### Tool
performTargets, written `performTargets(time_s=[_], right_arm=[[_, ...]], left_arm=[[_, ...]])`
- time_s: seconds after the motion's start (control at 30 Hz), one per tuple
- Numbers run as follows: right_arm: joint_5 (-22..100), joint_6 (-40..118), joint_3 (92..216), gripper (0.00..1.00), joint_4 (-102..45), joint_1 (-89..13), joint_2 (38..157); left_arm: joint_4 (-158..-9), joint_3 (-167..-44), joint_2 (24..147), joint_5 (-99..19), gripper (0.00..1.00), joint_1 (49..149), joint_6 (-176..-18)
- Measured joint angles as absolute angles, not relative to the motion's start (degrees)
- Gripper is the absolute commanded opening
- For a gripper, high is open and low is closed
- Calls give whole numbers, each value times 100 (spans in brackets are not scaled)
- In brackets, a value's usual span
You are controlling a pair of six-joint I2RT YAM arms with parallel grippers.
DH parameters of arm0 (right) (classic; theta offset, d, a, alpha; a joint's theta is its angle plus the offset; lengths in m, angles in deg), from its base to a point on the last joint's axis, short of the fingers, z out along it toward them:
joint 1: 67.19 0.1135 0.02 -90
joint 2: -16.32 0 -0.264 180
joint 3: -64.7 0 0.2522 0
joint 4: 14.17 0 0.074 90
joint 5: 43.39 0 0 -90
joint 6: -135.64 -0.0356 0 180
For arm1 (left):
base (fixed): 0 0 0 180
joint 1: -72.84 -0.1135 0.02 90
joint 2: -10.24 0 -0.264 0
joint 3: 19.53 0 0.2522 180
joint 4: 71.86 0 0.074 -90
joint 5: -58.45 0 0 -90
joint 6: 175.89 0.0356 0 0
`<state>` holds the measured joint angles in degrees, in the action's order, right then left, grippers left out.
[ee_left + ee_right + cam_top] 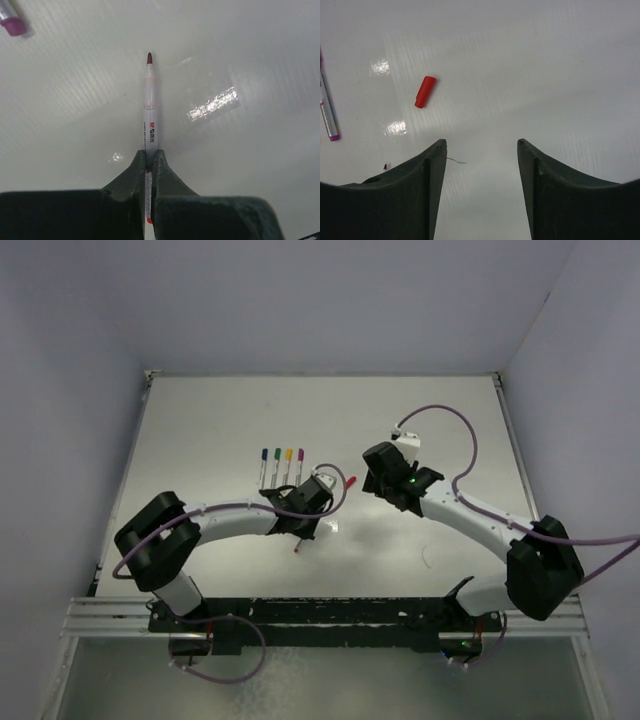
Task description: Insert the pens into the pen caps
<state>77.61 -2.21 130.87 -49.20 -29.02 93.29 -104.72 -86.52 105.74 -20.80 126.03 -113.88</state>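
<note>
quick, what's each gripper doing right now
left gripper: shut on the thin grey-white marker pen with a red tip
right gripper: open, holding nothing; small red plastic cap lies ahead of it

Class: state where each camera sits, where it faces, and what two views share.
Top external: overhead, near edge, facing down at the white table; both arms show.
Left wrist: on its arm, faces along the left gripper, shut on the red-tipped grey-white marker pen.
Right wrist: on its arm, faces down past the open right gripper at the red plastic cap.
Shared: top external shows that cap.
</note>
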Motion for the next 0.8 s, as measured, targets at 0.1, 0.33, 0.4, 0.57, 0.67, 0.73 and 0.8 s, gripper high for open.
performTargets(time_s=[0.1, 0.33, 0.4, 0.57, 0.67, 0.73, 0.8], right_arm=[[7534, -224, 13251, 56, -4752, -2902, 9786], [7106, -302, 13887, 55, -4547, -2902, 10743], [7023, -344, 14081, 53, -4429, -2902, 10984], [6933, -471, 14394, 48, -4330, -2902, 11425], [6940, -556, 14496, 45, -4319, -2900, 11646], [6946, -608, 14523, 44, -4319, -2900, 11755], [6957, -661, 14527, 44, -4328, -2900, 11838]], left_arm=[[-10723, -8473, 10198, -2072, 0, 12574, -11390], [-10946, -8438, 9398, -1997, 0, 12572, -11388], [-10955, -8430, 9287, -1965, 0, 12572, -11388], [-11012, -8333, 9186, -1877, 0, 12572, -11429], [-11086, -8270, 9180, -1820, 0, 12572, -11444], [-11106, -8242, 9173, -1785, 0, 12572, -11444], [-11114, -8228, 9171, -1770, 0, 12572, -11442]])
